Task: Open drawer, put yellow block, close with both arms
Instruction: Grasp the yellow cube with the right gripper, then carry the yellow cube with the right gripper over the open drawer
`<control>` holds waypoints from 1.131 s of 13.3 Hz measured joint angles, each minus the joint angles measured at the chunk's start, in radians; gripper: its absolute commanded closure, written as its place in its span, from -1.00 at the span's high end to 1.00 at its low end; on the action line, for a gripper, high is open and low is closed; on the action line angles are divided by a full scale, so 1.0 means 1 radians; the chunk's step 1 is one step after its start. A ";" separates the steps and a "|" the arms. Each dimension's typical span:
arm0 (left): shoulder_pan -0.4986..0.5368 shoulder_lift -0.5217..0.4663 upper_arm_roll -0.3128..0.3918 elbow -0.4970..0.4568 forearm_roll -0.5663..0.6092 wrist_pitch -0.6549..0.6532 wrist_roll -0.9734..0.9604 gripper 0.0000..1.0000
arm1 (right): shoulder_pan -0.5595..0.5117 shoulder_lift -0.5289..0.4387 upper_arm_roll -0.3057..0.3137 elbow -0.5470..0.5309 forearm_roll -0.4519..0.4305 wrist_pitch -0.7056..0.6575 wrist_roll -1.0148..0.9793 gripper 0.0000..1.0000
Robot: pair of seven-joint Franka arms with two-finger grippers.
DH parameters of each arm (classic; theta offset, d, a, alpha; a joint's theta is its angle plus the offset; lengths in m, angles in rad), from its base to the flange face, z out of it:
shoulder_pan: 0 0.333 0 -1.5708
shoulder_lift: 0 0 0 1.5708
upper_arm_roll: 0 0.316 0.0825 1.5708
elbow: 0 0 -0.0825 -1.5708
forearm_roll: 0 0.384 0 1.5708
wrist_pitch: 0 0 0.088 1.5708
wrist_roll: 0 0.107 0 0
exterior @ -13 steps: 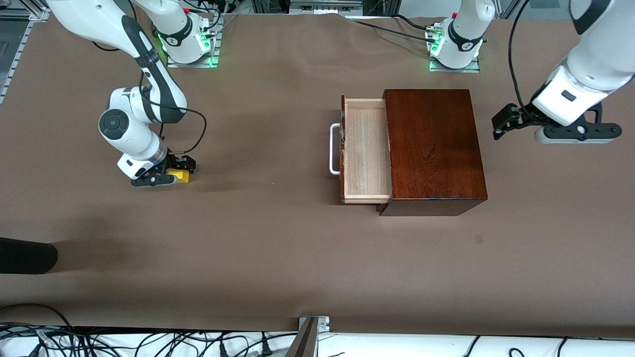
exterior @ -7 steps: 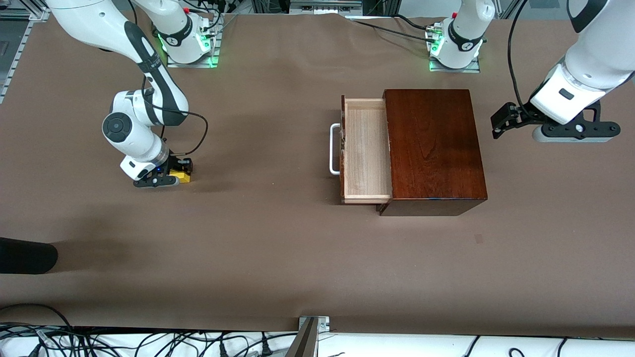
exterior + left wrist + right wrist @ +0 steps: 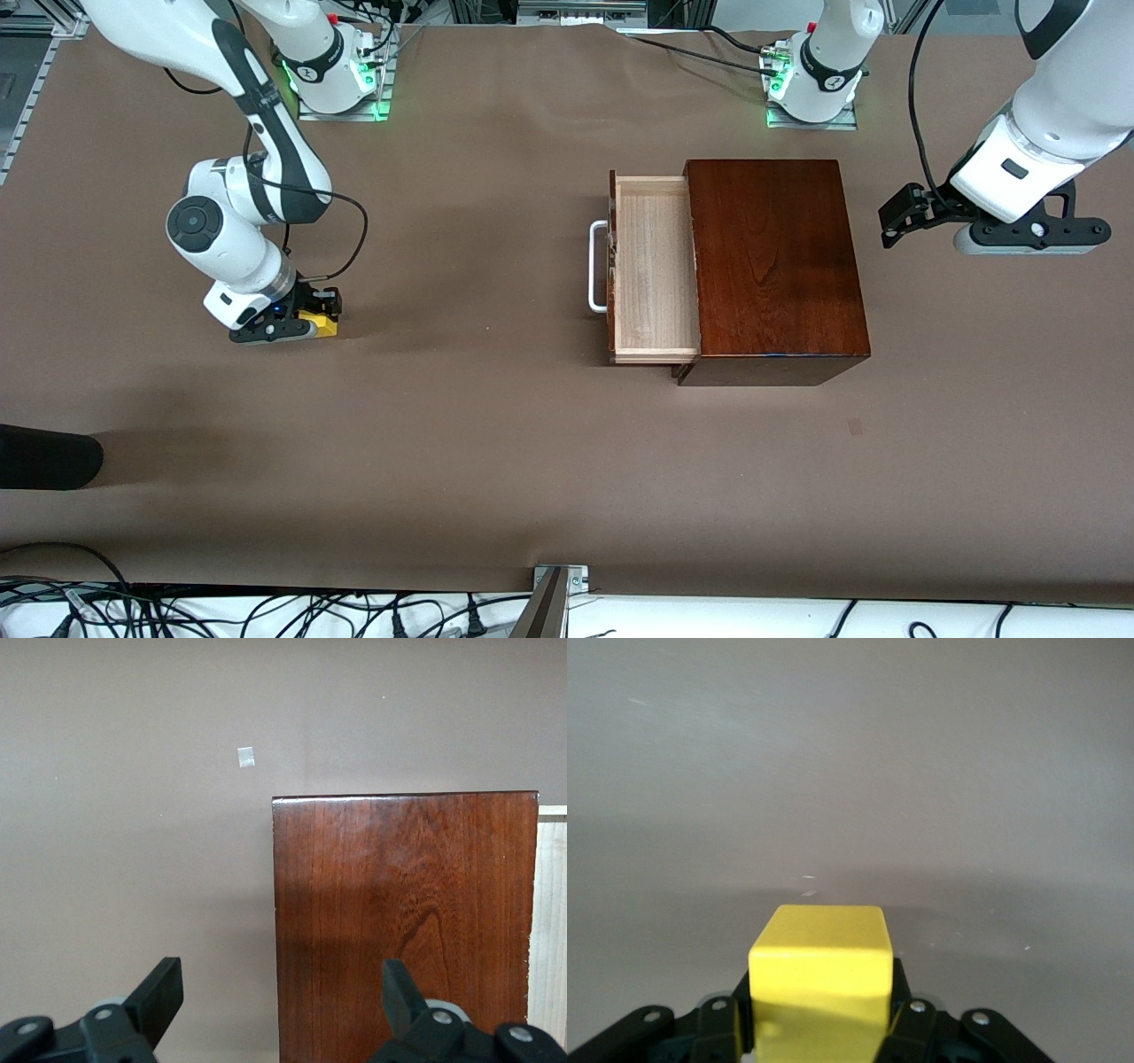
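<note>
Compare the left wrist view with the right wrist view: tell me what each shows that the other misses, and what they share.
Only the left wrist view shows the dark wooden box, a strip of the open drawer of pale wood beside it, a small pale mark on the table, and the left gripper with its jaws wide apart and nothing between them. Only the right wrist view shows the yellow block, clamped by the right gripper. Both share the brown table cover.

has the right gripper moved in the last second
Yes, slightly. The right gripper, shut on the yellow block, has risen a little.
</note>
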 measured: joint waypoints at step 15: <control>0.001 0.002 0.000 0.008 0.000 0.000 0.002 1.00 | 0.567 0.083 0.156 0.619 -0.176 -0.477 -0.102 -0.98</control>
